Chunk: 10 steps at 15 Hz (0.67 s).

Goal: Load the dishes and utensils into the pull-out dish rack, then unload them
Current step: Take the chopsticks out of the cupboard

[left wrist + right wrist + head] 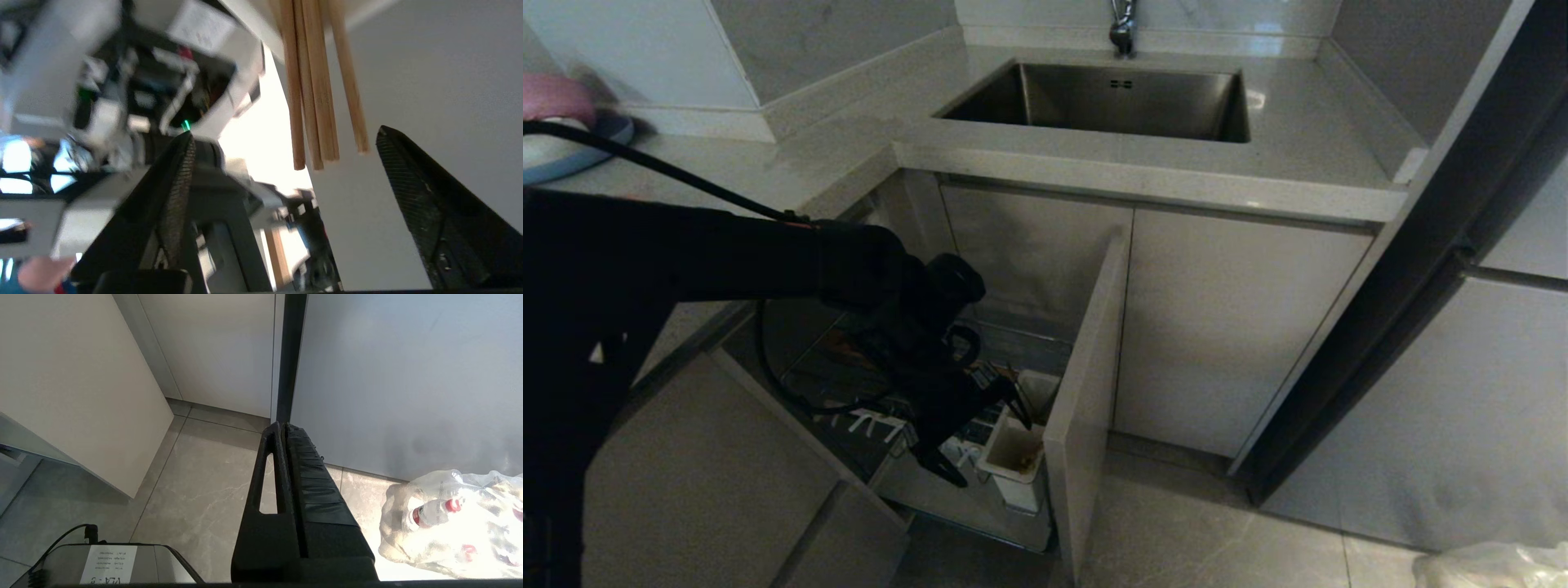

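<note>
The pull-out dish rack (1023,333) stands drawn out of the corner cabinet, its beige front panel (1086,367) upright. My left gripper (980,433) reaches down into it beside a white utensil cup (1013,461). In the left wrist view, several light-brown wooden chopsticks (314,81) stand with their ends between the gripper's (282,134) wide-apart fingers (412,192); nothing touches them. It is open. The arm hides much of the rack, so no spoon or dishes show there. My right gripper (284,426) hangs shut and empty over the floor.
A sink (1029,90) is set in the counter behind. Pink and pale blue crockery (560,122) sits blurred on the counter at far left. A plastic bag (453,522) of bottles lies on the floor at right. White pegs (874,425) stand in the rack.
</note>
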### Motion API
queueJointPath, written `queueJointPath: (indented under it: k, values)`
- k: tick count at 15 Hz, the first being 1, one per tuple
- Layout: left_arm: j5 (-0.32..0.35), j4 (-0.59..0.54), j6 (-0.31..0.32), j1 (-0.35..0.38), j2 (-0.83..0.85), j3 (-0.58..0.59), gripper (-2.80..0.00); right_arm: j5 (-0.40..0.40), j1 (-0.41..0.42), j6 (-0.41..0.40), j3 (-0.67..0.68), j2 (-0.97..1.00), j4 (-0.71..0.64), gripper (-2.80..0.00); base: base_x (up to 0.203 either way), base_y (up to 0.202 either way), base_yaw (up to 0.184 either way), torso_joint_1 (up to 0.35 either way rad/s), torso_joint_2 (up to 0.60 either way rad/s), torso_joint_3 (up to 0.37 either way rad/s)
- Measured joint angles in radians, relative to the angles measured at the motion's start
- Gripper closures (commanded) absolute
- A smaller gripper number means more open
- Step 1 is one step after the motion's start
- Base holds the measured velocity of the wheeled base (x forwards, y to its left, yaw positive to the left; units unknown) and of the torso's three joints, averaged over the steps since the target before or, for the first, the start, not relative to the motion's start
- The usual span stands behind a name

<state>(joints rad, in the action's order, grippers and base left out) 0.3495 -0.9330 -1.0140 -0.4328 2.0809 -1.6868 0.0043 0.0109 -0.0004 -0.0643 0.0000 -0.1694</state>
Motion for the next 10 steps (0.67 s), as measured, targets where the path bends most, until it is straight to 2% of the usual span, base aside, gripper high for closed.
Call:
queueJointPath:
  k: [2, 10]
  values:
    - [0.047, -0.003, -0.001, 0.0, 0.024, -0.006, -2.8, 0.0, 0.0, 0.0, 0.0, 0.0, 0.0, 0.0, 0.0, 0.0, 0.0, 0.0, 0.0, 0.0]
    - [0.102, -0.03, -0.001, -0.031, 0.101, -0.043, -2.8, 0.0, 0.0, 0.0, 0.0, 0.0, 0.0, 0.0, 0.0, 0.0, 0.0, 0.0, 0.0, 0.0]
